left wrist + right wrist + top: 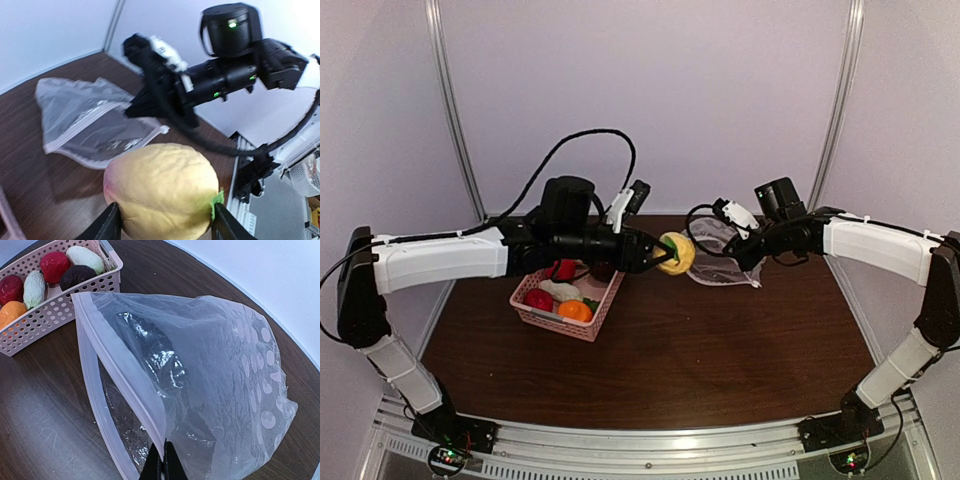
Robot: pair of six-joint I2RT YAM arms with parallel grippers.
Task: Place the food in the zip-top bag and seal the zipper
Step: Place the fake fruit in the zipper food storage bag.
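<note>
My left gripper [665,254] is shut on the yellow toy fruit [678,252], held above the table just left of the clear zip-top bag [720,255]; the fruit fills the bottom of the left wrist view [162,192]. My right gripper [162,462] is shut on the bag's upper zipper strip [125,375], lifting it so the mouth gapes open toward the left. The bag [210,375] looks empty. The pink basket [567,300] holds red [54,265], orange [9,314], dark purple [76,275] toys and white radishes [85,256].
The basket [60,305] stands left of the bag on the dark wooden table [720,350]. The right arm [225,75] hangs above the bag in the left wrist view. White walls close the back and sides.
</note>
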